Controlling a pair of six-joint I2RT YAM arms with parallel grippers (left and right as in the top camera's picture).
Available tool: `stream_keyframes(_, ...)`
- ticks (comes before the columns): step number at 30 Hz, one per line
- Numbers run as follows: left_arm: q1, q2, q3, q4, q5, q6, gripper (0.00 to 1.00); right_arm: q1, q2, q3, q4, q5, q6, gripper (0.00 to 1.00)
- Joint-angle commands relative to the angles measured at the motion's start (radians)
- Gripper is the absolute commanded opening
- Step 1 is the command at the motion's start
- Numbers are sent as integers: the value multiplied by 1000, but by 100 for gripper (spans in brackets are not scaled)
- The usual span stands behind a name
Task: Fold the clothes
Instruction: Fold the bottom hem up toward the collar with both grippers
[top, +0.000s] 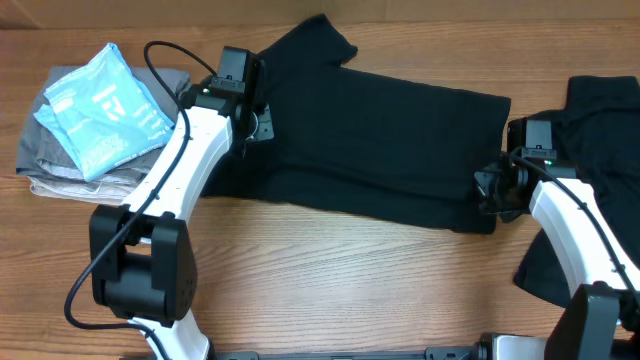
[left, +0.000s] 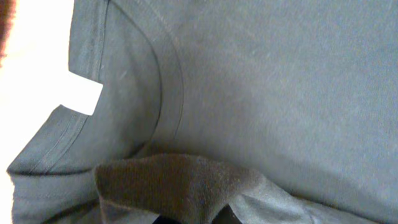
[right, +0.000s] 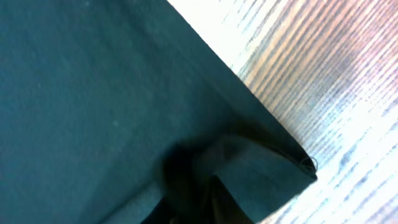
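A black T-shirt (top: 380, 150) lies spread across the middle of the table, one sleeve pointing to the back. My left gripper (top: 262, 122) is at its left, collar end, shut on a fold of the black fabric (left: 180, 186). The collar and white neck label (left: 82, 98) show in the left wrist view. My right gripper (top: 492, 190) is at the shirt's right bottom corner, shut on that corner (right: 249, 174). A second black T-shirt (top: 600, 150) lies bunched at the right edge, partly under the right arm.
A light-blue plastic bag with white print (top: 105, 110) lies on a stack of grey and beige folded garments (top: 60, 170) at the back left. Bare wooden table (top: 350, 270) runs along the front.
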Motion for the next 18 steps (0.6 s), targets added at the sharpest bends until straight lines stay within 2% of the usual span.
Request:
stream_keyframes(1, -6, 31, 21, 26, -20, 18, 8, -8, 33, -5, 29, 20, 3, 24)
stream_keyframes(3, -6, 55, 21, 53, -20, 18, 11, -8, 59, -5, 68, 20, 3, 30)
stream_keyframes(5, -5, 77, 21, 85, -23, 18, 19, -8, 76, -5, 113, 20, 1, 43)
stream_keyframes(6, -4, 87, 21, 106, -20, 18, 26, -8, 83, -5, 140, 21, -3, 49)
stream_keyframes(7, 0, 97, 21, 145, -16, 18, 39, -8, 87, -5, 195, 19, -51, 61)
stream_keyframes(8, 8, 95, 32, 165, -16, 19, 53, -9, 86, -2, 244, 18, -114, 81)
stream_keyframes(9, 22, 95, 70, 156, -8, 27, 63, -13, 85, 23, 255, 8, -189, 93)
stream_keyframes(11, 37, 94, 134, 114, 17, 64, 75, -18, 85, 66, 234, -28, -258, 100)
stream_keyframes(13, 48, 93, 211, 39, 17, 82, 79, -22, 85, 121, 191, -89, -320, 100)
stream_keyframes(16, 60, 92, 314, -87, 14, 89, 79, -23, 85, 203, 96, -159, -377, 100)
stream_keyframes(18, 66, 88, 369, -189, 14, 87, 72, -23, 85, 261, -8, -172, -380, 100)
